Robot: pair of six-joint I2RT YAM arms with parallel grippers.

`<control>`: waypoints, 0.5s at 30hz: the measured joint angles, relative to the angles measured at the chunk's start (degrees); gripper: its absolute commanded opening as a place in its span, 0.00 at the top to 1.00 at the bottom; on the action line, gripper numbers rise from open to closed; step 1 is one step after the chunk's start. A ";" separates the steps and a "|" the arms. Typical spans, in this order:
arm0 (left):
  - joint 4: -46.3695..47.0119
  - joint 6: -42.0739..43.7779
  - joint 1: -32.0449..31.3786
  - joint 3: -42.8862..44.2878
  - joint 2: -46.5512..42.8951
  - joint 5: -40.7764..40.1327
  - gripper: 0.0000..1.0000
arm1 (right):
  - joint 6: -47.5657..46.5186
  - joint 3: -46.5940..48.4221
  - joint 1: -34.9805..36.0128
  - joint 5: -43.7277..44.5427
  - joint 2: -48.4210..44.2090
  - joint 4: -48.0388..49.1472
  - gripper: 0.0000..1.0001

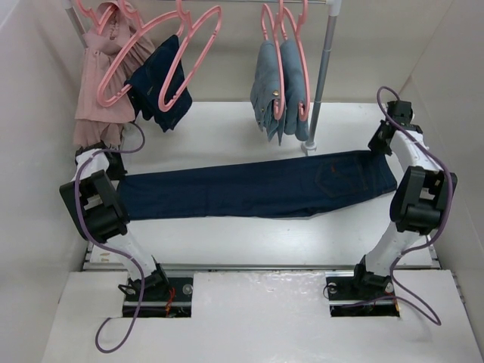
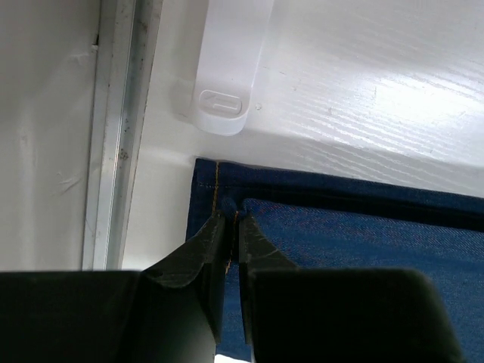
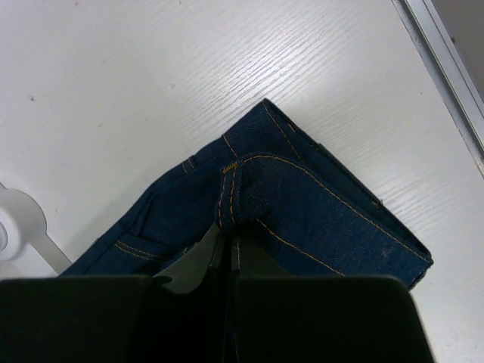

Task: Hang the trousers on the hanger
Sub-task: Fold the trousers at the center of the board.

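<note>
Dark navy denim trousers (image 1: 257, 189): my left gripper (image 2: 231, 221) pinches the hem, my right gripper (image 3: 229, 231) the waistband; shallow bites may slip on lifting.

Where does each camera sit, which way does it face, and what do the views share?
Top external: above and behind the bases, facing down and forward over the table at the trousers and the light-blue jeans hung beyond; both arms show.
Left wrist: on the left arm, looking down past the left gripper, shut on the trousers' hem corner.
Right wrist: on the right arm, looking down past the right gripper, shut on the waist end.
Shared: all three see the trousers, each wrist view one end.
</note>
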 measured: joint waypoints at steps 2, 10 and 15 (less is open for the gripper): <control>-0.07 0.04 0.00 0.00 0.00 0.02 1.00 | -0.09 0.33 0.00 0.07 -0.02 -0.66 1.00; -4.68 3.50 0.00 -0.09 -4.57 -0.48 1.00 | 3.65 -8.20 -0.81 2.97 -18.03 -1.46 1.00; -8.90 6.56 -0.09 -1.20 -10.86 -1.03 1.00 | 7.85 -15.19 -3.08 4.52 -38.69 -1.36 1.00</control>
